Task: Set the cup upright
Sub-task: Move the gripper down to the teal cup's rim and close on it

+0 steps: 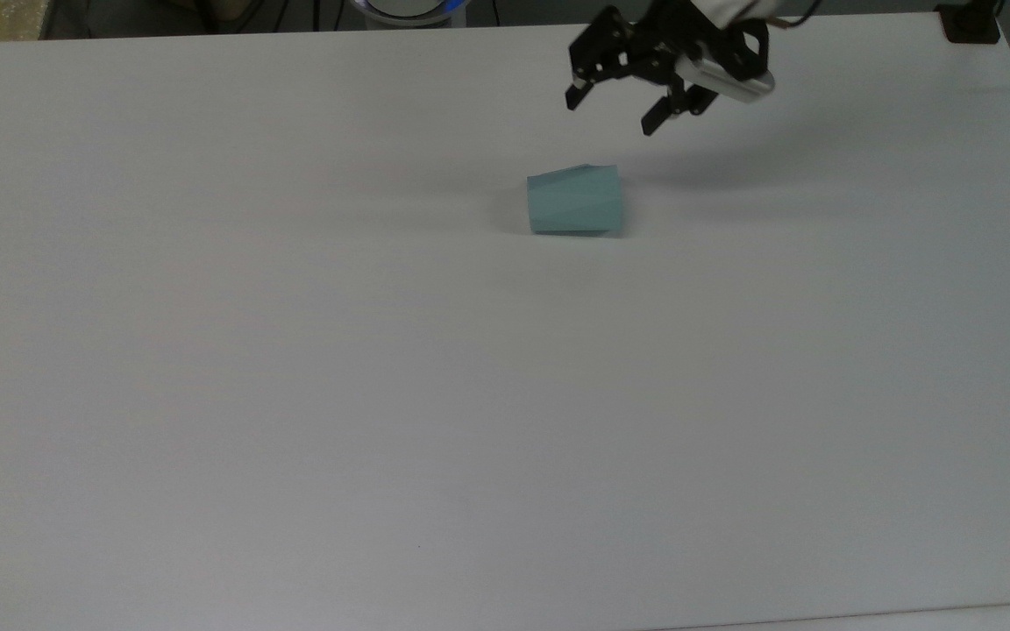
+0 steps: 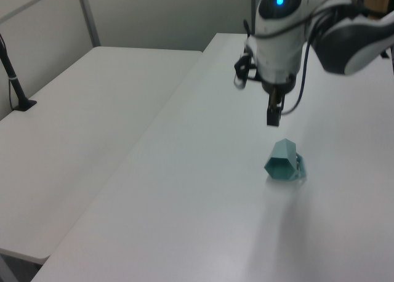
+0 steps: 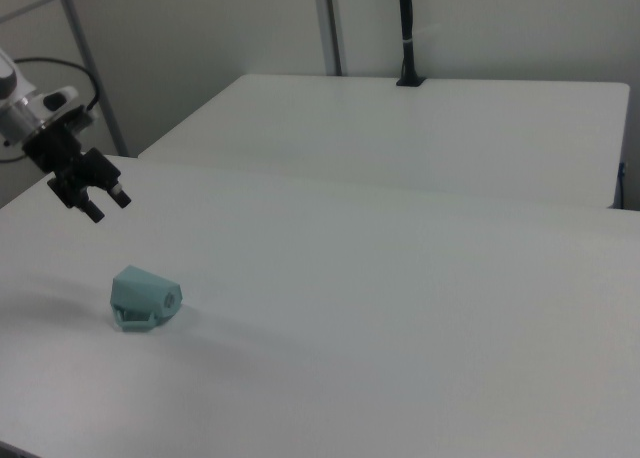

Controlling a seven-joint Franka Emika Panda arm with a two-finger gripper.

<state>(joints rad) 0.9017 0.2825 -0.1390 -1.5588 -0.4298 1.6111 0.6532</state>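
Just the desk setup on my feed

I'm seeing a big white table (image 1: 295, 394), a second white table (image 2: 80, 140) butted alongside it in the left view, a black post (image 3: 405, 28) at that one's far edge, grey partition walls (image 2: 160, 17) behind.

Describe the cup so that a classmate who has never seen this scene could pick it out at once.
Start at the big white table. In the top view the small pale teal faceted cup lies toppled on its side just below the robot's open black claw. It is the table's one coloured object, with angular sides and a side handle.
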